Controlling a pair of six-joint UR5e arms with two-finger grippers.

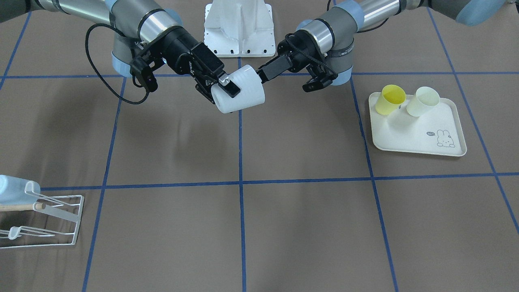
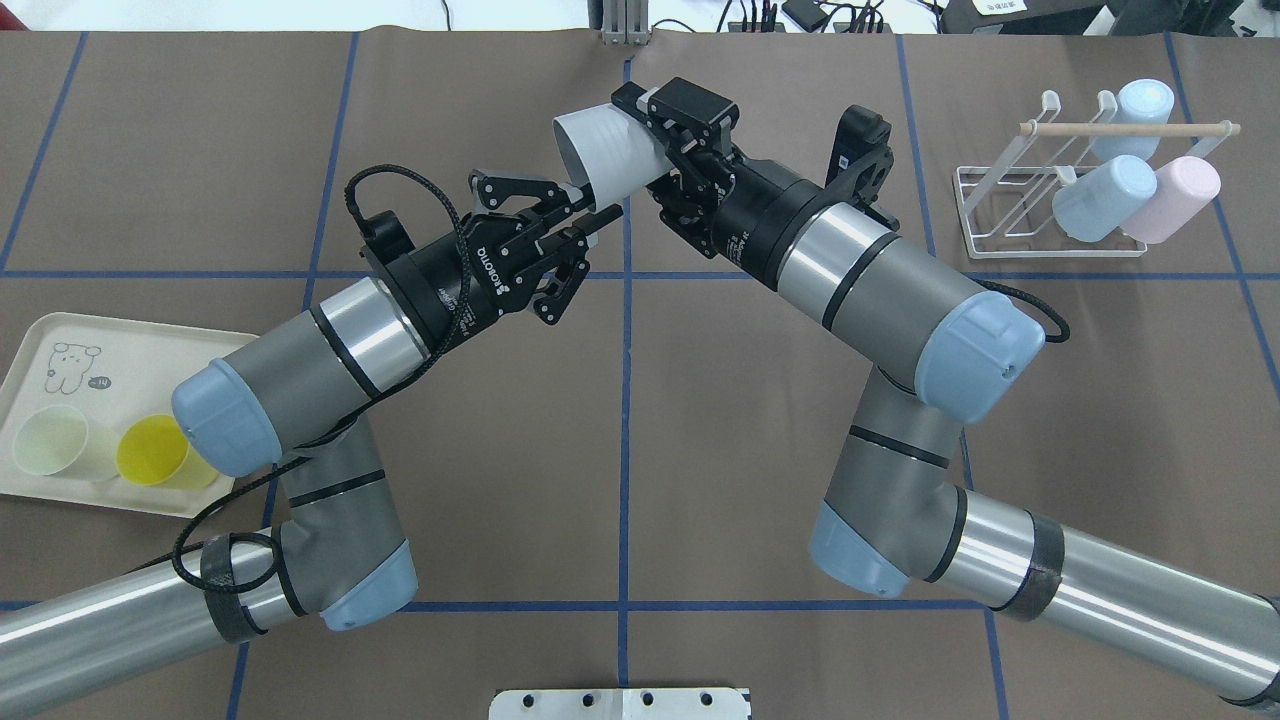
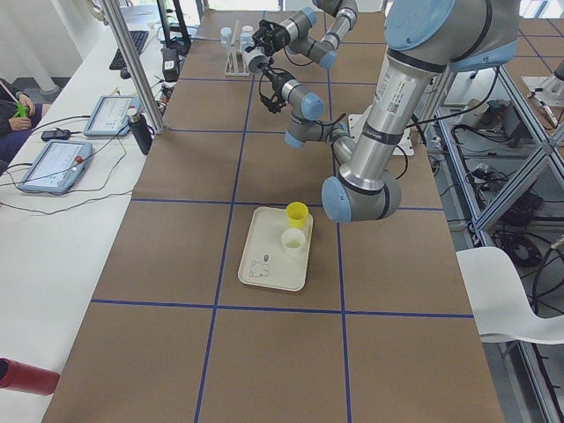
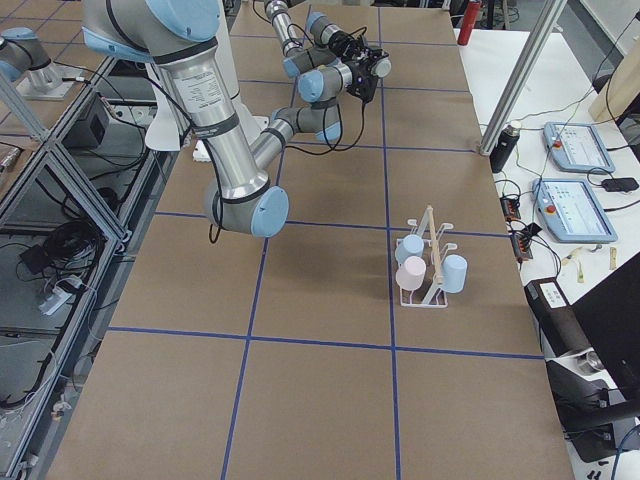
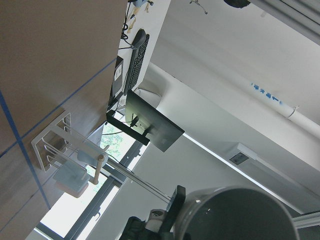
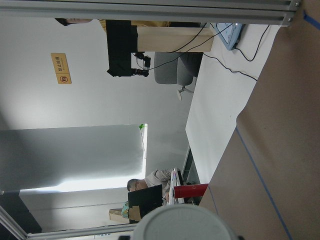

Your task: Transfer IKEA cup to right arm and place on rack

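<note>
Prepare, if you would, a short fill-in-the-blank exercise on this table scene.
1. The rack holds ___ cups.
2. The tray carries ___ more cups.
3. The cup held in mid-air between the left fingers and the right fingers is ___ in colour.

Missing words: three; two; white.

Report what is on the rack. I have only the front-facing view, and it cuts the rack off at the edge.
Observer: Overhead, the rack holds three cups: a pink cup, a light blue cup beside it, a second blue cup farther out.
Operator: Say which way the mouth of the white cup points.
Observer: Toward the left claw; the left wrist view looks into it.
Operator: Now the other end.
Observer: The right wrist view shows its closed pale base by the right claw.
</note>
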